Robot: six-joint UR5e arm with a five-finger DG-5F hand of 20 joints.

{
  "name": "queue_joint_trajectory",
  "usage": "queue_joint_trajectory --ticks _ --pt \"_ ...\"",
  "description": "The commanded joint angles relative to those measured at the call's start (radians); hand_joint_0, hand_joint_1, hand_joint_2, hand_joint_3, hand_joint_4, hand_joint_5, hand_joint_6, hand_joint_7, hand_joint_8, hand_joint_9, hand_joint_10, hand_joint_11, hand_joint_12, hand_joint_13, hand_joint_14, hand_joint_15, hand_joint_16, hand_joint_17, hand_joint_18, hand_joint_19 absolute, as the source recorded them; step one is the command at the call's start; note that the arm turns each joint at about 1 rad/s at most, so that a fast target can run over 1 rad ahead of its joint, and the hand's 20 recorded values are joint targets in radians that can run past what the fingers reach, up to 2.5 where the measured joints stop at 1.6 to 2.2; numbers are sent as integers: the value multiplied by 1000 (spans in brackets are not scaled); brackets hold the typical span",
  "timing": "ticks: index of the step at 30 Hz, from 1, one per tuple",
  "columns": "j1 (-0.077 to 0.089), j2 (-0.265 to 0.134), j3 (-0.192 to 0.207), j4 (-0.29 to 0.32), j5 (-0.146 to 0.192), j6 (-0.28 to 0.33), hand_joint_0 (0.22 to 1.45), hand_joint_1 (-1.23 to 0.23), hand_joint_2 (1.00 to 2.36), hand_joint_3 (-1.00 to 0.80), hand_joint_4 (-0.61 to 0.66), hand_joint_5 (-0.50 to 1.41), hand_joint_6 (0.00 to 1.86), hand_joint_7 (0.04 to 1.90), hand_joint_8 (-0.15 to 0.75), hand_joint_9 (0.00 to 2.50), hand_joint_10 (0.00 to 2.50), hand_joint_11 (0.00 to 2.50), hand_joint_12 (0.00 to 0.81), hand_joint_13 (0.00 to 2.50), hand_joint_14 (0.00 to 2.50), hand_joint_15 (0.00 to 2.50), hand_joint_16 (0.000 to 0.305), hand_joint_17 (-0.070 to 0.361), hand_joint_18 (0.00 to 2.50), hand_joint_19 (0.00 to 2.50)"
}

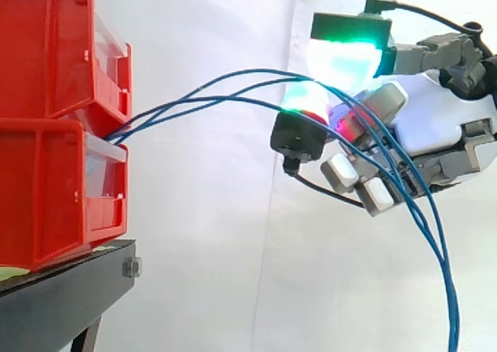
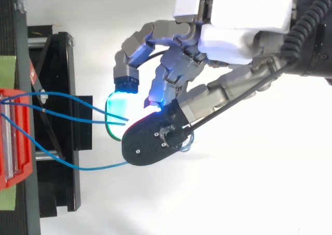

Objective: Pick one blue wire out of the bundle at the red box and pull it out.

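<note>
- Where are the wires?
- The wires (image 2: 98,167) leave the gap between the two bins (image 1: 46,173), arch through open air to the hand (image 1: 443,127), then drape over it and hang down.
- And the grip?
- Fingers curled, a glowing pad (image 1: 345,57) pressed toward the thumb (image 2: 150,139) with wires between. It looks like a pinch, but I can't tell which wire is caught.
- Why so far from the bins?
- Probably for room to pull, since the ends aren't out yet
</note>
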State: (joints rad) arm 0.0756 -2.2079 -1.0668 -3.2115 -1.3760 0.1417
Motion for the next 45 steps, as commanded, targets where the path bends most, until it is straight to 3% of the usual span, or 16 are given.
queue_joint_trajectory --ticks 1,3,16,20,24,29,32,45 --pt "-5 2 1 -1 0 -1 732 -896 1013 -299 130 -190 907 966 402 922 447 1126 419 936 13 509 47 106 929 484" --pt "-5 2 -1 -1 0 -1 759 -943 1013 -310 179 -187 910 1034 402 933 370 1143 412 939 15 504 46 104 930 481" --pt "-11 2 1 -1 0 3 762 -942 1000 -500 239 -184 898 973 398 967 204 1187 410 952 15 499 46 104 952 463" --pt "-11 2 1 2 0 1 763 -902 1000 -490 220 -192 895 1132 392 974 171 1188 409 955 13 502 46 104 952 463" --pt "-11 2 -1 1 0 1 768 -882 1003 -450 242 -197 904 1166 402 980 121 1193 414 953 15 497 46 104 944 479" --pt "-11 2 -1 -2 0 1 715 -868 1004 -430 304 -195 906 1088 404 990 68 1190 416 954 15 497 47 105 943 487" --pt "-11 2 -1 -2 0 1 657 -831 1004 -443 288 -192 900 892 403 990 27 1216 419 950 13 498 47 106 932 499" --pt "-11 2 -1 -2 0 1 648 -803 1010 -355 244 -182 893 936 407 1000 0 1197 422 954 14 500 47 106 930 510"
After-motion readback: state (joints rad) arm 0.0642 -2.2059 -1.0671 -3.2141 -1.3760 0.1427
